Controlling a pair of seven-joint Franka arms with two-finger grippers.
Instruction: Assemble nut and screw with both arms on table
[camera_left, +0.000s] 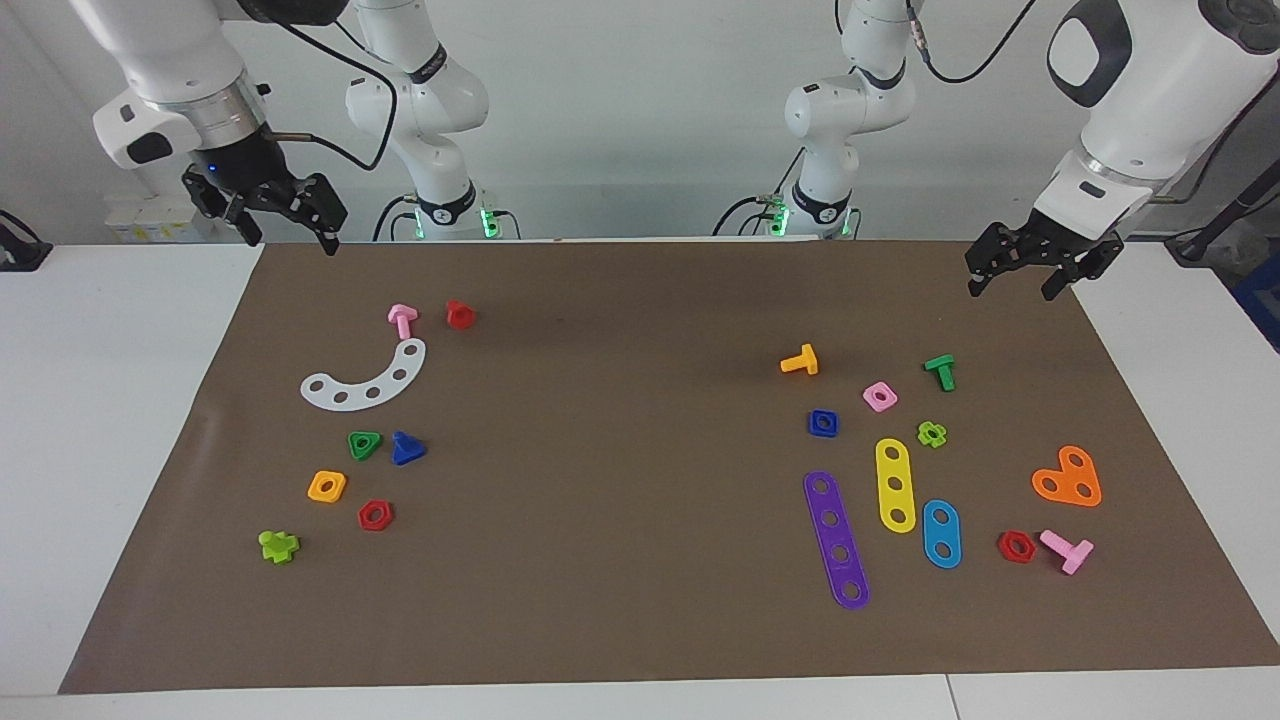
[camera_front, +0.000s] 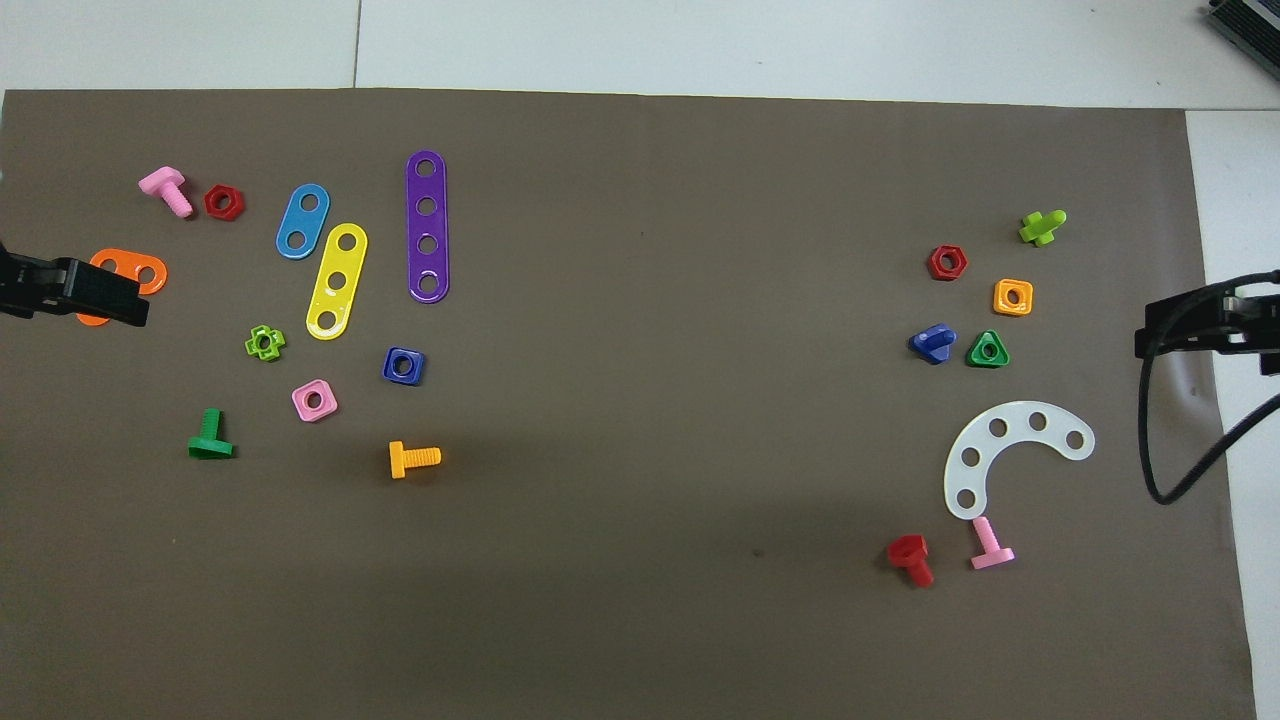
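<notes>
The nut (camera_left: 823, 423) (camera_front: 403, 366), a dark-blue square with a round hole, lies flat on the table's brown mat (camera_left: 620, 600) toward the left arm's end, beside a pink square nut. The screw (camera_left: 407, 449) (camera_front: 933, 343), dark blue with a triangular head, lies toward the right arm's end, beside a green triangular nut. My left gripper (camera_left: 1012, 290) (camera_front: 90, 295) hangs open over the mat at its own end, holding nothing. My right gripper (camera_left: 290, 240) (camera_front: 1185, 328) hangs open over the mat's edge at its end, also holding nothing.
Around the nut lie purple (camera_left: 837, 540), yellow (camera_left: 895, 485) and blue (camera_left: 941, 533) strips, an orange bolt (camera_left: 800, 361), a green bolt (camera_left: 940, 372) and an orange heart plate (camera_left: 1068, 478). Near the screw are a white arc (camera_left: 365, 380), an orange nut (camera_left: 327, 486) and a red nut (camera_left: 375, 515).
</notes>
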